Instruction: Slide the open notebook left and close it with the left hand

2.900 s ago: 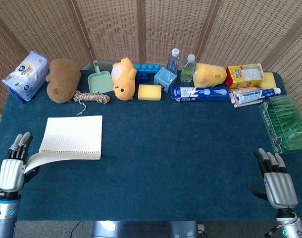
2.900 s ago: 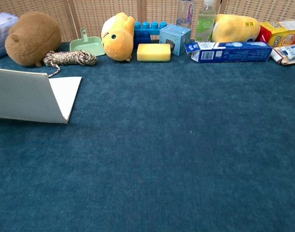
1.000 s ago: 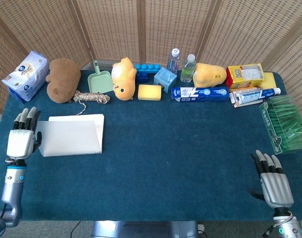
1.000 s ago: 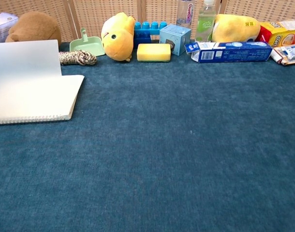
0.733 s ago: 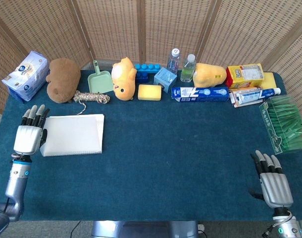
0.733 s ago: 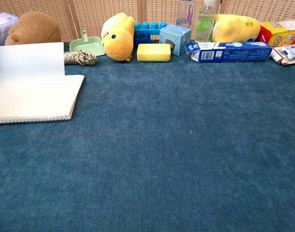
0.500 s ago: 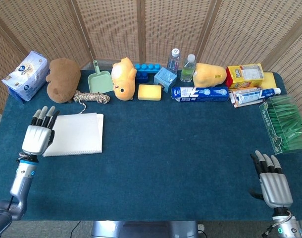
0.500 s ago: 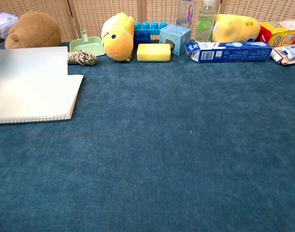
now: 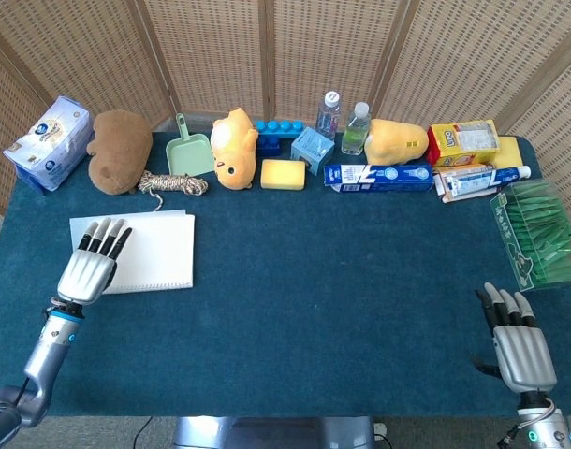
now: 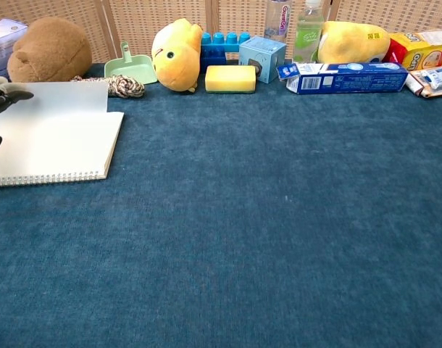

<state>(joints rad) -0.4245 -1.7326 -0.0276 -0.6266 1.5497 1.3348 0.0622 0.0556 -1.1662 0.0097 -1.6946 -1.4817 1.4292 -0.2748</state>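
- The white spiral-bound notebook (image 9: pixel 140 251) lies at the left of the dark blue cloth-covered table (image 9: pixel 342 281), just in front of the coil of twine (image 9: pixel 171 183). Its cover is folded over but, in the chest view, looks not quite flat.
- Judged from this, the slide is done and closing is nearly finished; pressing flat remains.
- The left hand (image 9: pixel 91 264) rests flat on the cover, fingers extended, gripping nothing.
- The right hand (image 9: pixel 519 341) hovers apart, holding nothing.

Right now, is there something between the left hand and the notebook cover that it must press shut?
Nothing visible does. The left hand lies over the notebook, fingers spread above its cover. The twine coil sits behind the notebook, apart from it.
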